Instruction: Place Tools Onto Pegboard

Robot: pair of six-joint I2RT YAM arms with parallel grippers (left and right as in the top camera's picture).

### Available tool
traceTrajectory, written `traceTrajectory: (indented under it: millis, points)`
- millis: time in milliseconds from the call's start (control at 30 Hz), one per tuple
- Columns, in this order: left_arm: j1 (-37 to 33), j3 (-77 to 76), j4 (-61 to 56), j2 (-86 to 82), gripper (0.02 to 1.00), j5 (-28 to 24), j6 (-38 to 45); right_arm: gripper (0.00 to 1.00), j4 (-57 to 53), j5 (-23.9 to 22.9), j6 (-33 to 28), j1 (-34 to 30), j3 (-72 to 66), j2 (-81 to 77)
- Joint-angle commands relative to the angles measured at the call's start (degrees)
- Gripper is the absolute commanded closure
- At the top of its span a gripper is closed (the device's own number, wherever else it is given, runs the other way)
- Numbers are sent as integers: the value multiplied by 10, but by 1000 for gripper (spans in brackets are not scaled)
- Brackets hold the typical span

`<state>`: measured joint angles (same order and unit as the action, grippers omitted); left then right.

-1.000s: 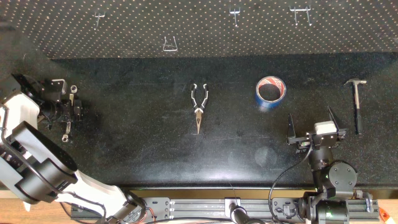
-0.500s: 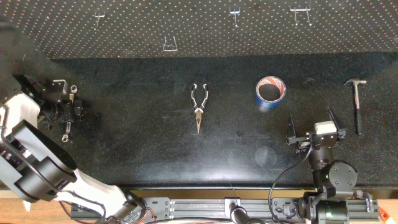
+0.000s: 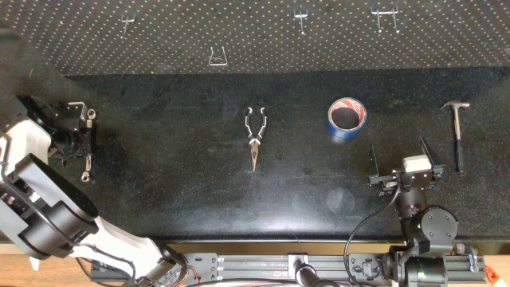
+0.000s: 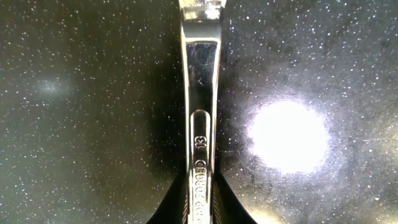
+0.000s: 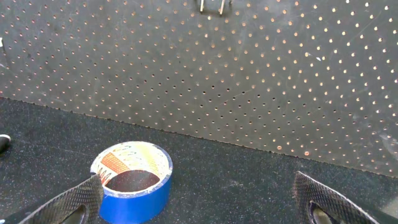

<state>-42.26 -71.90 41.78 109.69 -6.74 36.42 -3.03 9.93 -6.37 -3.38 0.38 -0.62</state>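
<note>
Left tool (image 4: 200, 186): closed narrow on the shank of a chrome wrench (image 4: 201, 74), which runs straight out ahead from between its fingers, close over the black bench (image 3: 175, 175). Right tool (image 5: 198, 186): spread wide, holding nothing; blue tape roll (image 5: 132, 180) ahead, apart.

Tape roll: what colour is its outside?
Blue tape roll, clearest in the right wrist view.
</note>
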Motion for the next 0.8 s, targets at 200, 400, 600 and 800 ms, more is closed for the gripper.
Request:
traceTrajectory:
  millis: [200, 400, 600, 800]
  points:
    - [13, -6, -5, -137, 991, -52, -36, 7, -4, -5, -4, -3, -2, 6]
    - [68, -5, 42, -291, 989, -75, -78, 5, -4, -5, -4, -3, -2, 6]
    - [166, -4, 52, -367, 989, -72, -166, 5, -4, -5, -4, -3, -2, 6]
    - [226, 32, -51, -414, 991, -52, -242, 7, -4, -5, -4, -3, -2, 6]
